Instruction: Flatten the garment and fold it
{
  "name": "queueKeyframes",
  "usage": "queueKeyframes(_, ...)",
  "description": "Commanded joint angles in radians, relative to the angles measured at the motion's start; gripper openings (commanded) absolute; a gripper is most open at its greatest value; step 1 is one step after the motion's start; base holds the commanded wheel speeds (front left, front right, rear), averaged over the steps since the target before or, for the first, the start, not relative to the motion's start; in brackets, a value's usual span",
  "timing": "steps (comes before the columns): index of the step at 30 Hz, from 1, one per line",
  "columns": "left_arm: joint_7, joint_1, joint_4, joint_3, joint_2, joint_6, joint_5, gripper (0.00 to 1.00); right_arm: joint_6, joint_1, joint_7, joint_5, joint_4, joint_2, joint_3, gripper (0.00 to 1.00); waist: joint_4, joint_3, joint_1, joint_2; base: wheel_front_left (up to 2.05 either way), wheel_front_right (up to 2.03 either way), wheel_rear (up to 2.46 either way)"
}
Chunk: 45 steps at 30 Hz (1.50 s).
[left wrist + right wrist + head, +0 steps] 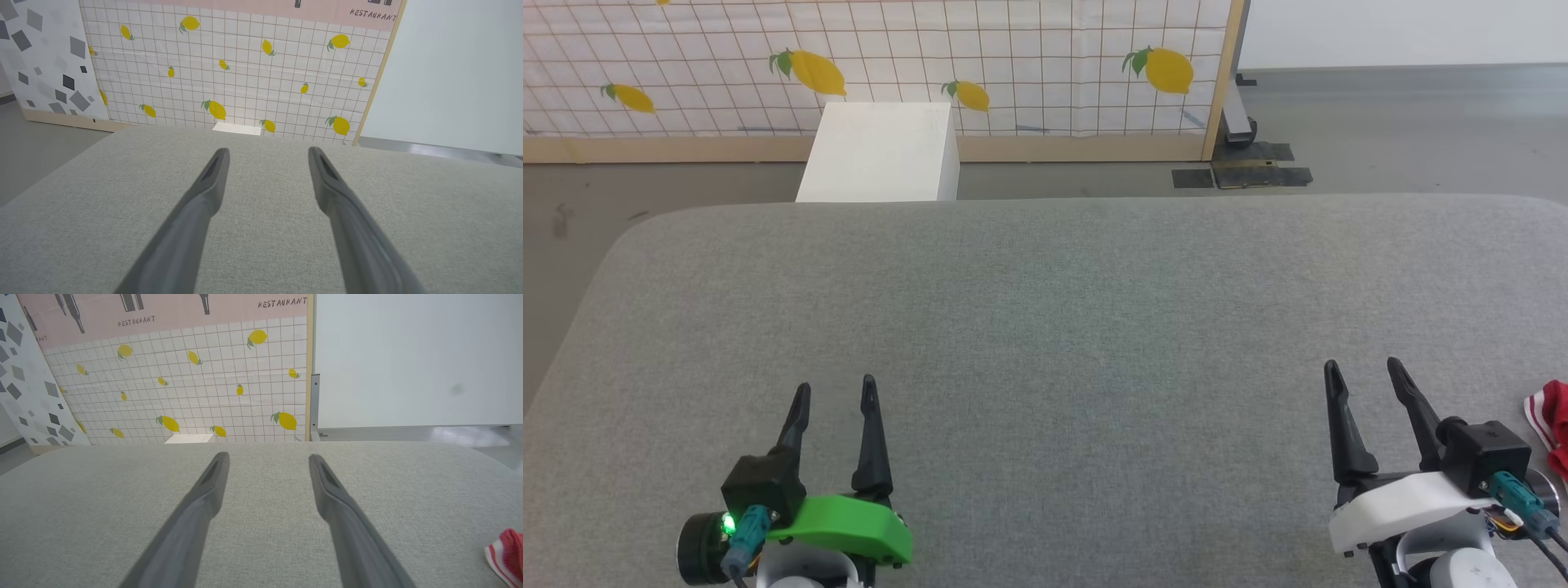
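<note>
While both hands, left (836, 390) and right (1364, 371), stand wide and empty above the pad (1045, 310), the garment (1552, 418) pokes in at the pad's right edge, near the right hand. It looks light, limp and likely slippery; pinch its striped trim.

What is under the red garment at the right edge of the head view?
The grey padded surface lies under the garment. A red fold with striped trim is in frame; the rest is cut off, so what it covers cannot be seen.
</note>
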Motion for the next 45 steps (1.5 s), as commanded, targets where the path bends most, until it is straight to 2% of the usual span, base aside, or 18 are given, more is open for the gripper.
queueKeyframes(1,-0.007,0.004,0.005,-0.003,-0.005,0.003,0.004,1.00,-0.002,0.008,0.002,0.003,-0.006,0.001,-0.002,1.00,0.000,0.001,0.0001,0.0000,0.00,0.00,0.00)
queueKeyframes(5,-0.008,-0.001,0.012,-0.009,-0.006,0.002,0.008,1.00,-0.002,0.007,0.003,0.007,-0.006,0.001,-0.003,1.00,-0.001,0.003,0.0001,0.0000,0.00,0.00,0.00)
queueKeyframes(6,-0.001,0.000,0.011,-0.008,-0.004,0.000,0.001,0.00,0.000,0.000,0.001,0.002,-0.001,0.000,-0.003,0.00,-0.001,0.003,0.0001,0.0000,0.00,0.00,0.00)
queueKeyframes(45,0.070,0.002,-0.021,0.024,-0.012,-0.023,0.064,0.00,0.000,0.011,0.061,-0.031,-0.054,0.000,0.013,0.00,0.005,0.002,0.0001,0.0000,0.00,0.00,0.00)
